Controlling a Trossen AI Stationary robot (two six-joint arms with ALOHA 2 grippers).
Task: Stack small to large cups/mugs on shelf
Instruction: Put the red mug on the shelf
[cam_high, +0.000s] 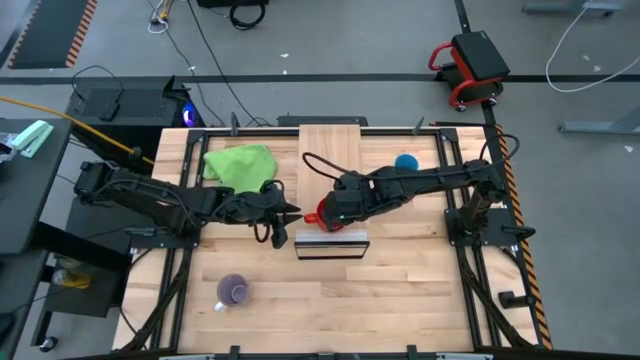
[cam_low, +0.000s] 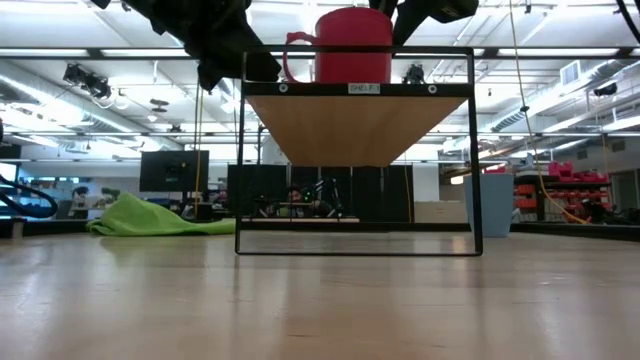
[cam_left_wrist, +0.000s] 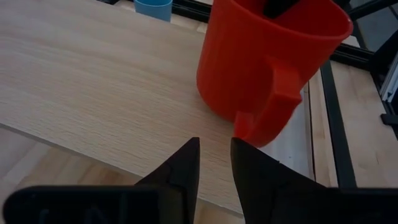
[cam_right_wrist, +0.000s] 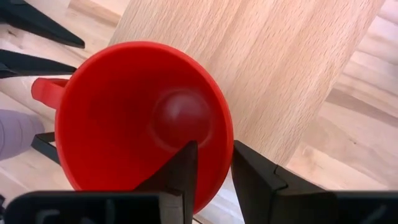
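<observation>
Red plastic forms the mug (cam_right_wrist: 144, 118), a smooth round vessel with a wide open mouth, a rounded inner floor and a squared loop handle on one side. The red mug stands upright on the shelf (cam_high: 330, 160), a raised light-wood plank, at the end of the shelf that carries the silvery metal front edge. The right gripper (cam_right_wrist: 209, 163) is directly above the mug, and its two dark fingers straddle the mug's rim: one finger is inside the mouth, the other outside the wall, with a small gap between them, so the gripper is only part open and not clamped on the rim. The left gripper (cam_left_wrist: 214, 163) sits level with the shelf on the handle side of the mug; its fingers are nearly closed, leaving a slim slot, and they hold nothing, with the handle's lower end just beyond the fingertips. The light-blue cup (cam_high: 406, 162) stands beside the shelf on the right arm's side. The pale purple mug (cam_high: 234, 290) stands well apart from the shelf, past its front edge toward the left arm's side. The green cloth (cam_high: 240, 163) lies beside the shelf on the left arm's side.
</observation>
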